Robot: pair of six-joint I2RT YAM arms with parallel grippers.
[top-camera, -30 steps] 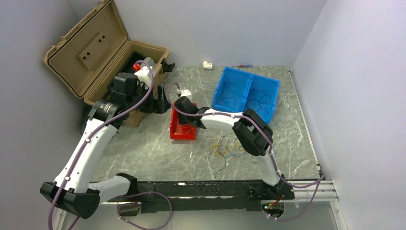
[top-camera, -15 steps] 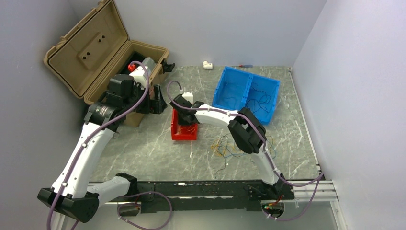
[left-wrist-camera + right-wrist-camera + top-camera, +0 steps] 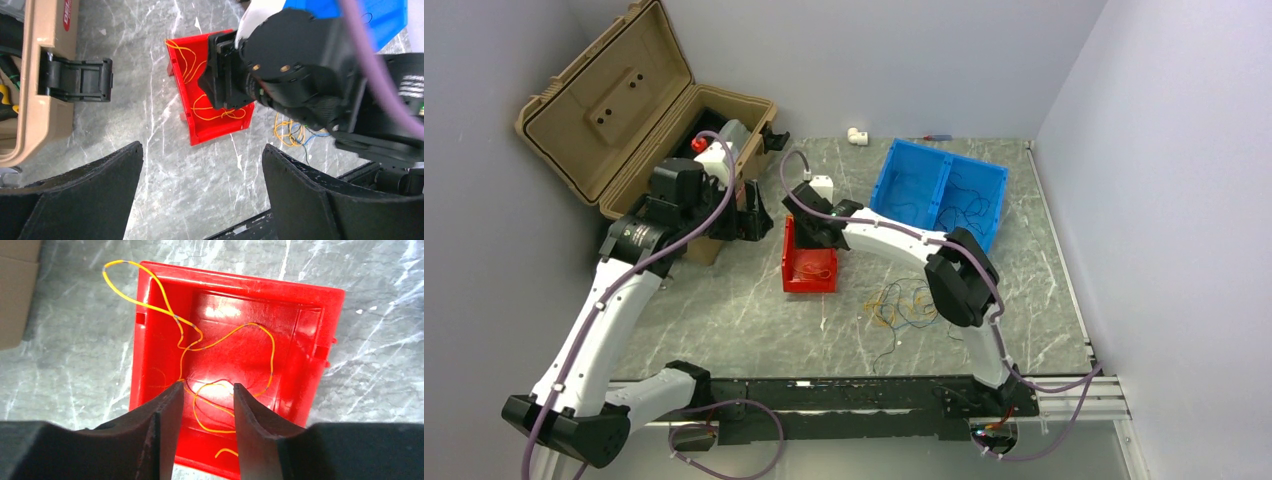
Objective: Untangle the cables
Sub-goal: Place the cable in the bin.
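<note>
A loose tangle of yellow, blue and dark cables (image 3: 904,308) lies on the table at front centre; its edge shows in the left wrist view (image 3: 292,134). A separate yellow cable (image 3: 225,337) lies looped inside the red bin (image 3: 240,285), with one loop hanging over the bin's rim. My right gripper (image 3: 206,386) hovers over this bin (image 3: 809,272), open, holding nothing; the cable passes under its fingertips. My left gripper (image 3: 202,150) is open and empty above bare table, left of the red bin (image 3: 215,127) and near the tan case. Both grippers (image 3: 754,215) (image 3: 812,232) show in the top view.
An open tan case (image 3: 624,110) with tools stands at the back left, its latch (image 3: 75,79) close to my left gripper. A blue two-part bin (image 3: 902,160) at the back holds dark cables (image 3: 969,205). A white fitting (image 3: 856,135) and a screwdriver (image 3: 929,137) lie by the back wall.
My right wrist has risen a little, staying over the same part of the red bin. My left arm drew slightly left and back, then held still.
</note>
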